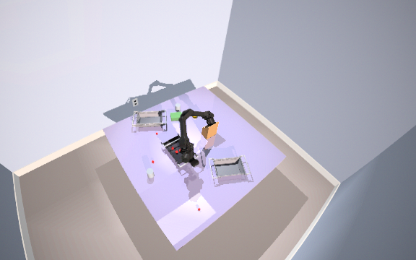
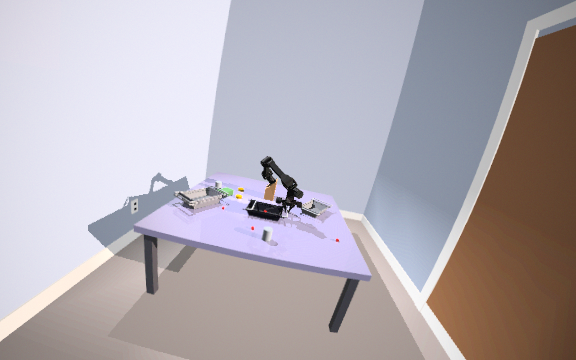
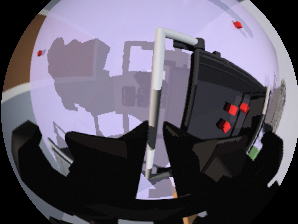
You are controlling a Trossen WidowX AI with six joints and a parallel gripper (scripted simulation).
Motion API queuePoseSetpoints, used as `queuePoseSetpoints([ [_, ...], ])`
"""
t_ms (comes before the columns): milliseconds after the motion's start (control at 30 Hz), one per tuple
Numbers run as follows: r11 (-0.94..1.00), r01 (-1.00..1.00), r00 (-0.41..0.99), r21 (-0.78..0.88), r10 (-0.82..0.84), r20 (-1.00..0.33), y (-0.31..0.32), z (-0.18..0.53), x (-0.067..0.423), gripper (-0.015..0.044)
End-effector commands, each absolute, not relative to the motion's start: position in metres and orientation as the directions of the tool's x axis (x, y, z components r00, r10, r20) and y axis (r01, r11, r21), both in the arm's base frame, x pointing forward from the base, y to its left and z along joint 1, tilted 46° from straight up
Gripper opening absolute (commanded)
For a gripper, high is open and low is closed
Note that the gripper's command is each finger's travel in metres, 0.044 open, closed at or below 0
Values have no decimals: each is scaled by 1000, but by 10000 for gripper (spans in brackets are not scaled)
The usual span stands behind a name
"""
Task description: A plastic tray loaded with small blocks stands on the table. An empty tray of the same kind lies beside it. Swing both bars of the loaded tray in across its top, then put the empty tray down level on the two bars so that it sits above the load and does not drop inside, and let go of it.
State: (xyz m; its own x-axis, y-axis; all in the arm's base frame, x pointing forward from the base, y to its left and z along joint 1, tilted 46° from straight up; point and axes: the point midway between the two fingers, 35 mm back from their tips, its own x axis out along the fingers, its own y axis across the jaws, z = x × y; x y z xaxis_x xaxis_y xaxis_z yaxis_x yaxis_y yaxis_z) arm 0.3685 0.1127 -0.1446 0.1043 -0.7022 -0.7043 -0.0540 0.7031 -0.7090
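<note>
The loaded tray (image 1: pixel 169 144) (image 2: pixel 260 212) (image 3: pixel 213 83) is black and holds red blocks (image 1: pixel 175 148) (image 3: pixel 234 112). It stands in the middle of the purple table (image 1: pixel 237 144). My gripper (image 1: pixel 194 162) (image 2: pixel 286 205) (image 3: pixel 156 124) is low at the tray's near right end. Its fingers stand close together, astride one white wire bar (image 3: pixel 157 90) that runs up between them and bends across to the tray's end. The fingers do not clamp the bar. A grey tray (image 1: pixel 226 161) (image 2: pixel 316 202) with its own wire bars lies to the right of the loaded tray.
A second grey tray (image 1: pixel 149 115) (image 2: pixel 199 196) lies at the back left. An orange box (image 1: pixel 210 131) (image 2: pixel 269 191) stands by the arm. A green block (image 1: pixel 175 116), two white cylinders (image 1: pixel 150 173) (image 1: pixel 178 106) and loose red blocks (image 1: pixel 152 162) (image 1: pixel 198 209) are scattered about.
</note>
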Motion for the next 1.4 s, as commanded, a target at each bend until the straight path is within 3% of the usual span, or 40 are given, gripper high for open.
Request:
queuePoseSetpoints([
  [0, 700, -51, 110, -712, -705, -701, 116, -127, 368, 83],
  [800, 697, -51, 109, -715, -708, -698, 65, -93, 373, 83],
  [1367, 695, -59, 113, -716, -708, -697, 96, -72, 368, 83],
])
